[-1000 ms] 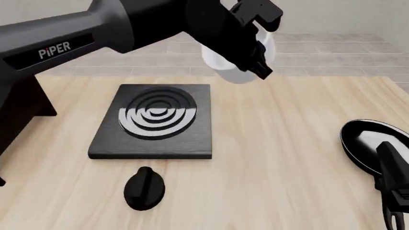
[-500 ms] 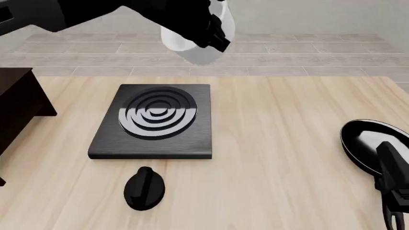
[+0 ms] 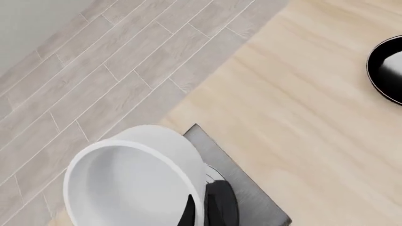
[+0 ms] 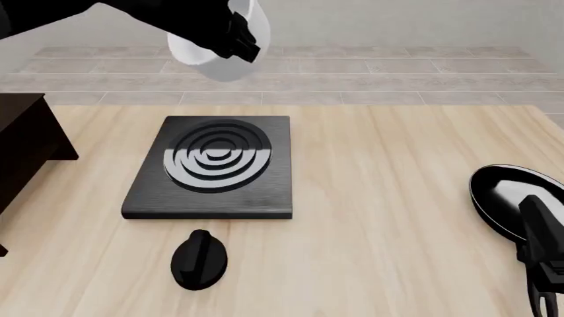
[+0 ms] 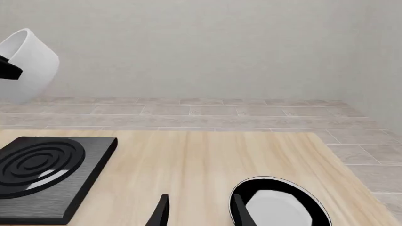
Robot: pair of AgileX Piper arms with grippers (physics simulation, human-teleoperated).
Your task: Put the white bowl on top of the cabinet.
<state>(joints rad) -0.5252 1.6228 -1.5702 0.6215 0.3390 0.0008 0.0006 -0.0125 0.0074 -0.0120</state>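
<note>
My left gripper (image 4: pixel 240 38) is shut on the rim of the white bowl (image 4: pixel 198 61) and holds it tilted, high in the air above the table's far edge, behind the stove plate. In the left wrist view one finger (image 3: pixel 220 207) is outside the bowl's (image 3: pixel 129 181) wall and the other inside. The bowl also shows in the right wrist view (image 5: pixel 30 59). The dark cabinet (image 4: pixel 22 142) stands at the left edge, only partly seen, to the left of and lower than the bowl. My right gripper (image 4: pixel 546 294) is open and empty at the front right.
A black stove plate (image 4: pixel 211 165) with rings lies left of the table's middle, with a black knob (image 4: pixel 199 259) in front of it. A black frying pan (image 4: pixel 509 198) with a shiny inside lies at the right edge, just beyond my right gripper (image 5: pixel 199 214).
My left arm has carried the bowl to the left and a little higher, from above the table's back middle to behind the stove plate. The right arm has not moved.
</note>
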